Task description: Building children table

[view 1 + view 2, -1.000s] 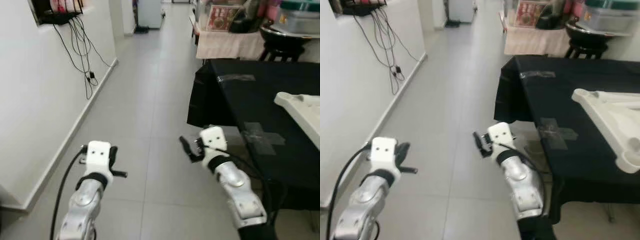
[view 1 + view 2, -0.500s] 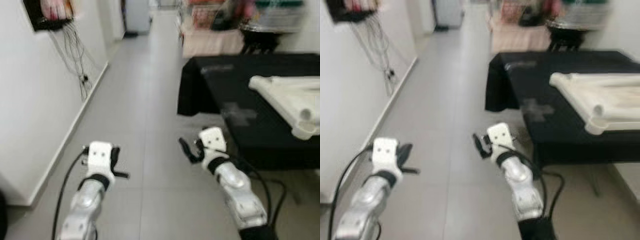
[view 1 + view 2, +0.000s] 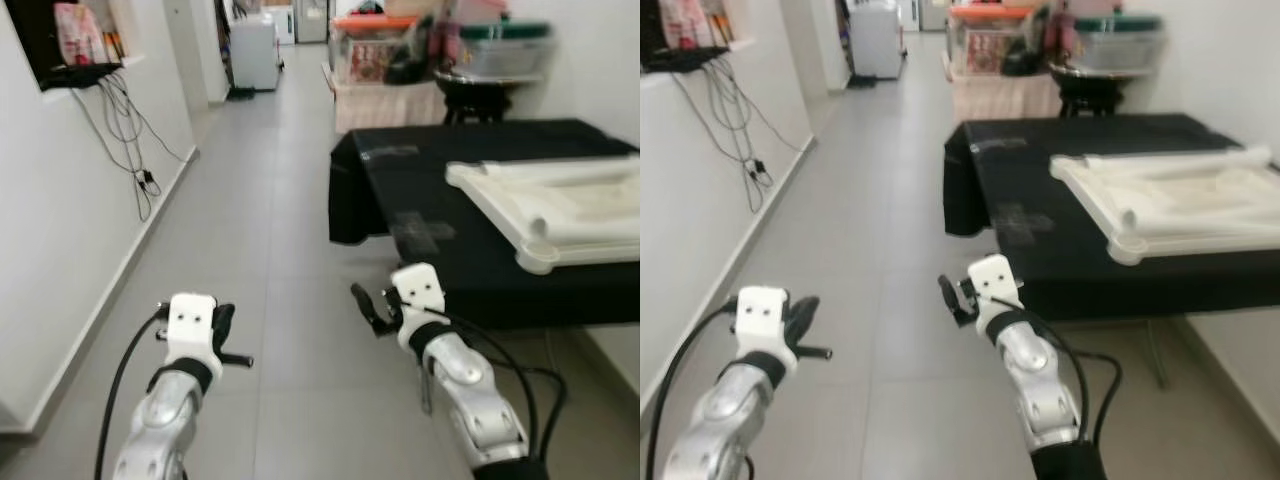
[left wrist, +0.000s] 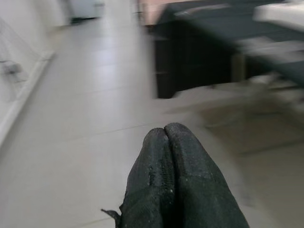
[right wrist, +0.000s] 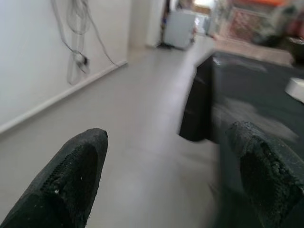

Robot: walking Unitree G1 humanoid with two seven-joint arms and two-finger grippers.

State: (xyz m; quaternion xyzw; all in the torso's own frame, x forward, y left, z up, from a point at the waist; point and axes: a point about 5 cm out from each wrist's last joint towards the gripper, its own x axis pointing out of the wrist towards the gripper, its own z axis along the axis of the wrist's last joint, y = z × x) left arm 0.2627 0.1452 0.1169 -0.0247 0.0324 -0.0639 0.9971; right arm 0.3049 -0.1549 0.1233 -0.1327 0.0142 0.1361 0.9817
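A white children's table part (image 3: 550,205) lies flat on a low table under a black cloth (image 3: 400,180), ahead on my right. It has raised rims and a round socket at its near corner. A grey tape cross (image 3: 420,232) marks the cloth to the left of it. My left gripper (image 3: 228,340) hangs over the tiled floor, its fingers (image 4: 164,142) pressed together and holding nothing. My right gripper (image 3: 362,305) is open and empty in front of the black table's near corner, its two black fingertips (image 5: 80,156) standing wide apart.
A white wall with dangling cables (image 3: 125,130) runs along my left. A tiled corridor (image 3: 270,200) leads ahead to a white appliance (image 3: 255,50). Behind the black table stand a cluttered, cloth-covered table (image 3: 385,100) and a dark stool with a green-lidded tub (image 3: 500,45).
The whole view has swung right and lifted, so the black table and the white part have slid left and show more fully. Both arms keep the same pose.
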